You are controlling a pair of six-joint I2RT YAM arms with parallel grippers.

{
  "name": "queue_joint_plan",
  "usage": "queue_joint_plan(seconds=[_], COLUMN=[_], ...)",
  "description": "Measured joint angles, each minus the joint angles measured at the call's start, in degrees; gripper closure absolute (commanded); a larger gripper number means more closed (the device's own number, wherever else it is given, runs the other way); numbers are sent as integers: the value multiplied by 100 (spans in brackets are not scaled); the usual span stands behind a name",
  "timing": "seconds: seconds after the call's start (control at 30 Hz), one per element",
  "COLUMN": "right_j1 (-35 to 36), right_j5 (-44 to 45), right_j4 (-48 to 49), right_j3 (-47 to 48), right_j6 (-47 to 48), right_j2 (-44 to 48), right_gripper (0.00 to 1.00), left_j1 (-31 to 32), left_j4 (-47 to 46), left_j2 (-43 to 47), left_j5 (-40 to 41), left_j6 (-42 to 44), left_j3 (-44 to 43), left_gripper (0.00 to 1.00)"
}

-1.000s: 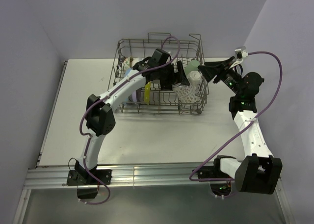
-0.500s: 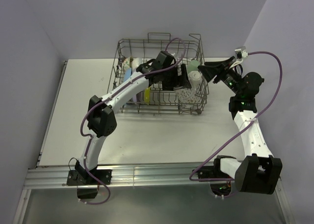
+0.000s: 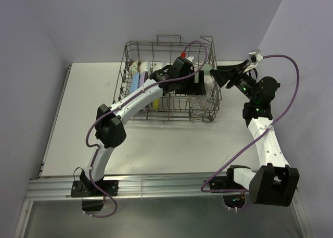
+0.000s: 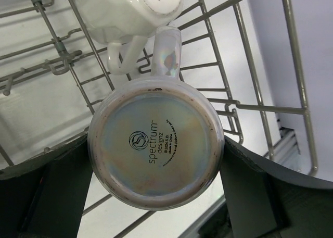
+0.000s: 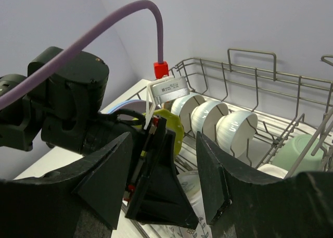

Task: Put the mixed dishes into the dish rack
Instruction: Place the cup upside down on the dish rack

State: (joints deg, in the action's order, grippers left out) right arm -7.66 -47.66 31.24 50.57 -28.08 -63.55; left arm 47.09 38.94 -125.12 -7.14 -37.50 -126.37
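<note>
1. The white surface (image 3: 171,144) carries the dish rack (image 3: 171,112) at its far side.
2. The right end effector (image 3: 222,74) hovers just outside the rack's right wall, its fingers apart with nothing between them.
3. The left end effector (image 3: 200,84) reaches down into the rack's right part. It is clamped on a pearly mug (image 4: 156,144), whose base faces the wrist camera.
4. Just beyond that mug's handle sits a white cup (image 4: 127,9), inside the wires.
5. Farther in, three white bowls (image 5: 208,115) stand on edge in a row, with a yellow-green plate (image 5: 171,126) beside them.
6. A pale green cup (image 5: 294,152) sits by the rack's right wall.
</note>
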Motion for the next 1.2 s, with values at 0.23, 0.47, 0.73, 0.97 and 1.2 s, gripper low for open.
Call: queue_joint_plan(seconds=[0.23, 0.47, 0.73, 0.97, 1.2], right_j1=[0, 0, 0, 0, 0], right_j5=[0, 0, 4, 7, 22], right_j4=[-2, -7, -7, -4, -2], right_j3=[-2, -37, -39, -74, -114], right_j6=[0, 0, -17, -61, -83], right_j2=[2, 9, 44, 94, 114], right_gripper=[40, 40, 40, 40, 40], left_j1=[155, 313, 415, 431, 490], left_j4=[-4, -72, -310, -540, -743], left_j2=[-24, -35, -52, -114, -160], left_j5=[457, 643, 745, 787, 796], left_j6=[369, 710, 1185, 1534, 1766], left_j3=[0, 0, 0, 20, 138], left_gripper=[100, 100, 100, 100, 100])
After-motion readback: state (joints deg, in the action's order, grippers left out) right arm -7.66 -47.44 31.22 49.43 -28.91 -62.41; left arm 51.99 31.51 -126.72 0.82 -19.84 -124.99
